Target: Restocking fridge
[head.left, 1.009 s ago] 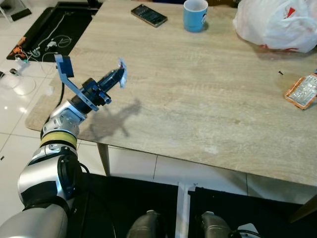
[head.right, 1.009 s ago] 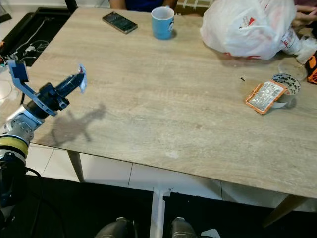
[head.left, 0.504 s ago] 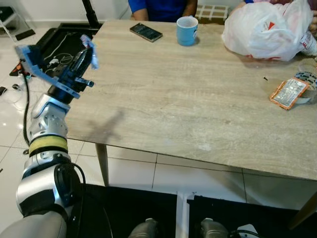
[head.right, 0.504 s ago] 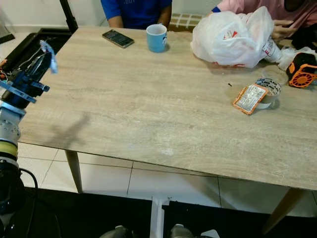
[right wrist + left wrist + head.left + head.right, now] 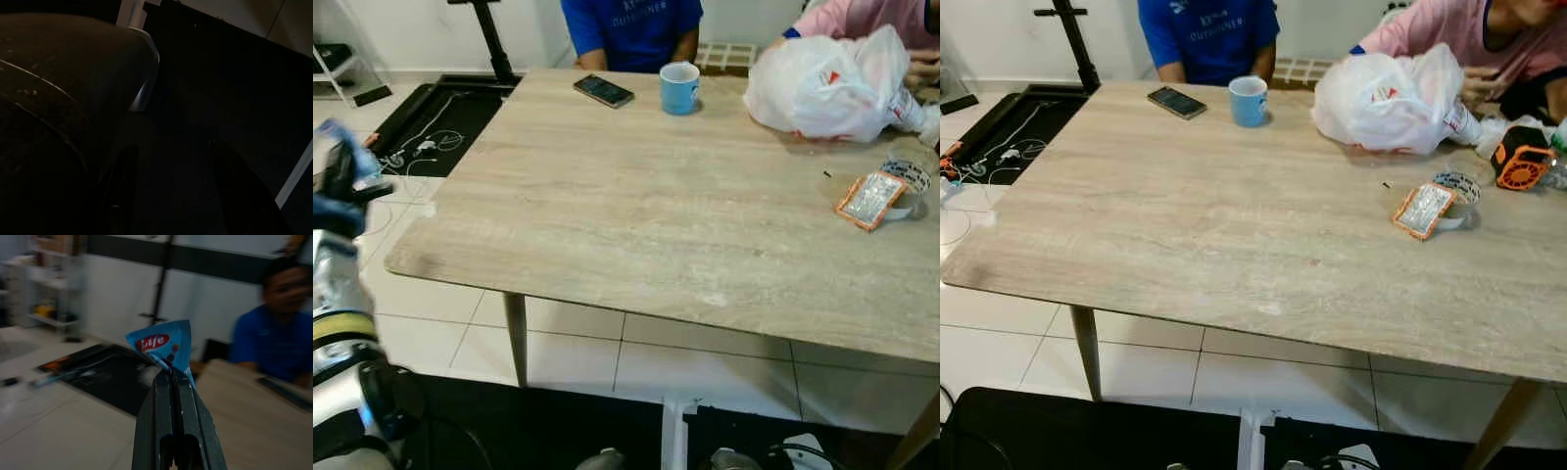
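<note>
Wood-grain counter (image 5: 1234, 225) on a white-tiled floor (image 5: 999, 333), with two seated people at its far edge. On the counter: a phone (image 5: 1175, 102), a blue mug (image 5: 1249, 101), a white plastic bag (image 5: 1386, 98) and an orange-rimmed packet (image 5: 1422, 211). The left gripper (image 5: 172, 377), raised off the counter's left end, is closed on a blue sachet (image 5: 164, 346) marked "Life". The right gripper (image 5: 171, 161), fingers apart, hangs in shadow.
</note>
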